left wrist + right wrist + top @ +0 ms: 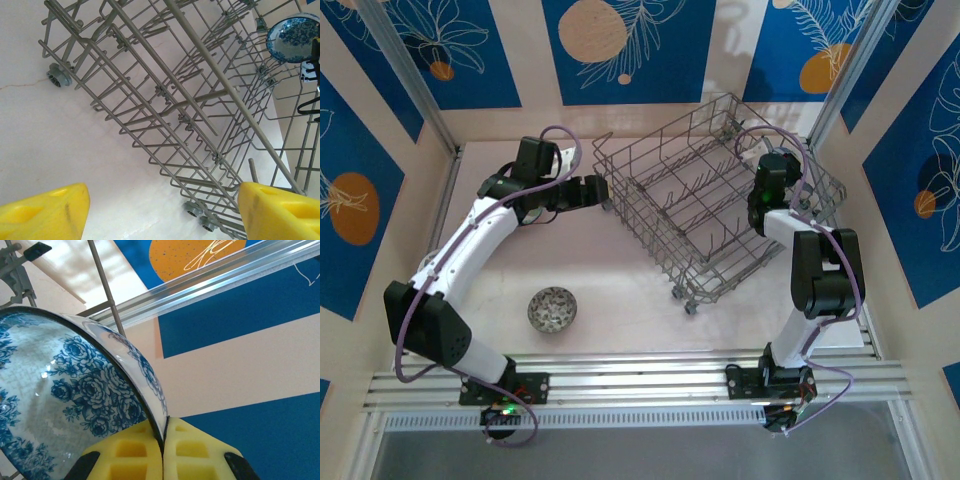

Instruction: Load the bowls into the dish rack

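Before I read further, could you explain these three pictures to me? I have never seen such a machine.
You see two white robot arms fixed at the near edge of a pale table. One camera looks down from above; the other two sit on the wrists, so the yellow blocks are each arm's own fingers. On the table stand a grey wire dish rack and a small patterned bowl. The right pincer is shut on the rim of a blue-and-white flowered bowl, at the rack's right side. The left pincer is open and empty, facing the rack's other side.
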Controlling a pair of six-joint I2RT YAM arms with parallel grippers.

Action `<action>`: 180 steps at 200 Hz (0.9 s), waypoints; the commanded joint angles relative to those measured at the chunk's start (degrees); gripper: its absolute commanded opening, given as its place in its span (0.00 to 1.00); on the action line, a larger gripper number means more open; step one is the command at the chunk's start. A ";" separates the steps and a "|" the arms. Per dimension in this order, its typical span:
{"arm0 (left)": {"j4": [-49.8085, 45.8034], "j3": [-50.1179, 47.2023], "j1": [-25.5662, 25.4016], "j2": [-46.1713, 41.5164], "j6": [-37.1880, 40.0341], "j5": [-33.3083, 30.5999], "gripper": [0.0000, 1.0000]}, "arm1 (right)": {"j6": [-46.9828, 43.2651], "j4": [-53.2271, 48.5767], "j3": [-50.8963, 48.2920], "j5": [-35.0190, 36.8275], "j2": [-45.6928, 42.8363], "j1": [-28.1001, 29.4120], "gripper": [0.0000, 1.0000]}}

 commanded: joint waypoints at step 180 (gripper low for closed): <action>1.07 -1.62 0.62 -2.64 -1.66 -0.03 0.78 | 12.84 -12.81 2.44 4.56 2.00 0.28 0.17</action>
